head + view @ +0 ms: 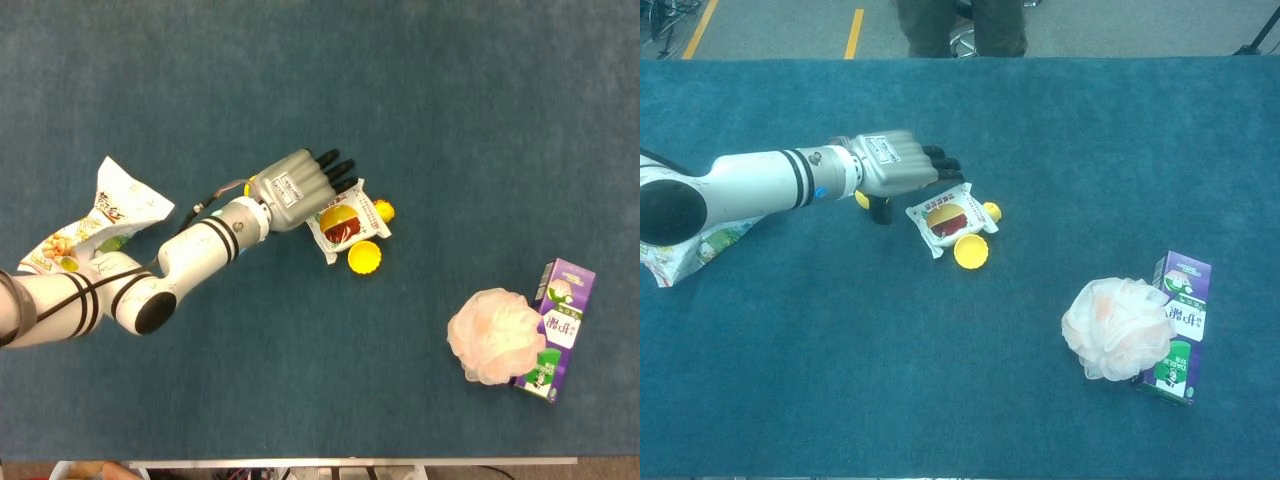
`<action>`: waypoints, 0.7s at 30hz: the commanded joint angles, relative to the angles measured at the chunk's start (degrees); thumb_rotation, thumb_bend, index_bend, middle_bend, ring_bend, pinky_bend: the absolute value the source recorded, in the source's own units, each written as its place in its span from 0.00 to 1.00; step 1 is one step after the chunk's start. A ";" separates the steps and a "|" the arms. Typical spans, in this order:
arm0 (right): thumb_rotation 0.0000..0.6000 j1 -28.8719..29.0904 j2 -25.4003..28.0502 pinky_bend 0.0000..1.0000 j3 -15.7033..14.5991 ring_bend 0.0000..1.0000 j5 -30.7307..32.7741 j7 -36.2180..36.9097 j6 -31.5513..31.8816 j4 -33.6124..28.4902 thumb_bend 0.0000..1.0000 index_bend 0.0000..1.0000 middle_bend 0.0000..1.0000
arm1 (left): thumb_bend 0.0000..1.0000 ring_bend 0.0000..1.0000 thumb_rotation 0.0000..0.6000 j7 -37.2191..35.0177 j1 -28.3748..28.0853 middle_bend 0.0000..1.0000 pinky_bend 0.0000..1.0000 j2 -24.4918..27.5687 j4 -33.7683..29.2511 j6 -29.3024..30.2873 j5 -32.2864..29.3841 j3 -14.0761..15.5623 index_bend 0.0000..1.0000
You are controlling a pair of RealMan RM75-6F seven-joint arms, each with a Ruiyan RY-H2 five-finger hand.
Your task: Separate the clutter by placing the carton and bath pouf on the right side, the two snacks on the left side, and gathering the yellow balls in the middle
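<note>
- The left hand [298,188] hovers over the blue table [450,100] near its middle, palm down, with its dark fingers [333,166] stretched out side by side toward two o'clock; it holds nothing that can be seen, and from the chest camera it [895,164] hangs just above the cloth.
- A small snack packet [342,221] with a red and yellow picture lies flat just at four o'clock of the hand, its near edge at the fingertips; whether they touch it cannot be told.
- One yellow cap [363,257] sits against the packet's lower edge at five o'clock of the hand.
- A smaller yellow ball [384,210] lies at the packet's right edge, at three o'clock of the hand.
- In the chest view another yellow ball [862,198] peeks out from under the wrist, mostly hidden.
- A large snack bag [95,221], white and green, lies at nine o'clock on the far left of the table, partly under the left forearm.
- The pale pink bath pouf [494,335] rests at four o'clock on the right side, well apart from the hand.
- The purple carton [556,330] lies touching the pouf's right side.
- The right hand does not show in either view.
</note>
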 commanded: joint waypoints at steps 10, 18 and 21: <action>1.00 0.06 -0.81 0.31 -0.13 0.22 -0.18 1.49 -0.51 1.82 0.00 0.11 0.25 | 0.20 0.06 1.00 6.68 -4.42 0.00 0.36 1.15 -5.45 4.21 -11.36 4.05 0.00; 1.00 -0.19 -0.75 0.31 -0.16 0.22 -0.43 2.49 -0.19 2.28 0.00 0.11 0.25 | 0.20 0.06 1.00 8.46 -7.71 0.00 0.36 0.76 -7.55 5.11 -15.23 4.86 0.00; 1.00 -0.34 -0.51 0.31 -0.17 0.22 -0.52 2.80 -0.05 2.29 0.00 0.11 0.25 | 0.20 0.06 1.00 9.55 -8.71 0.00 0.36 0.69 -8.84 6.18 -17.20 5.75 0.00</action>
